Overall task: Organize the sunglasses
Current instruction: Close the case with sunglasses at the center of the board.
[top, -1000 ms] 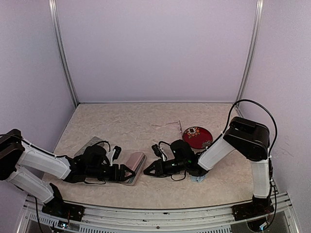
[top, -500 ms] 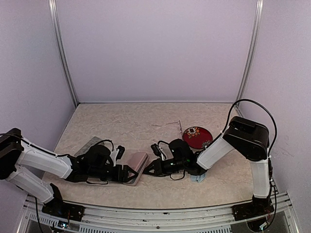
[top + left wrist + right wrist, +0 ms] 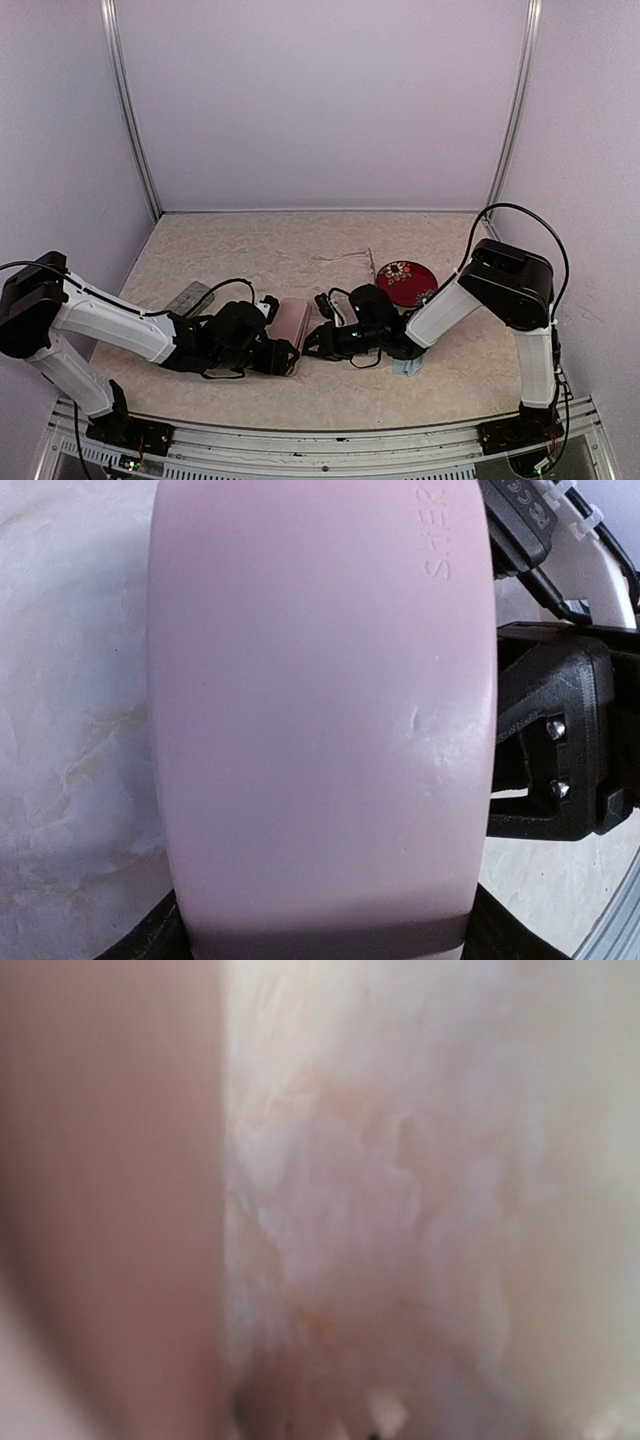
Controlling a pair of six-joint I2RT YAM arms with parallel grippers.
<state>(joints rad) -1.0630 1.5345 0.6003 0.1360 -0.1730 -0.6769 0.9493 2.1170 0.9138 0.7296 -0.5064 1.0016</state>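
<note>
One pair of sunglasses [image 3: 345, 257] lies loose near the counter's [image 3: 250, 250] far edge, so I judge little done. Left jaws clasp the pink case [image 3: 290, 320] near the front edge; whether the right jaws are open, I cannot tell. Only the overhead shows the sunglasses. The left wrist shows the case's lid, the right a blur.
</note>
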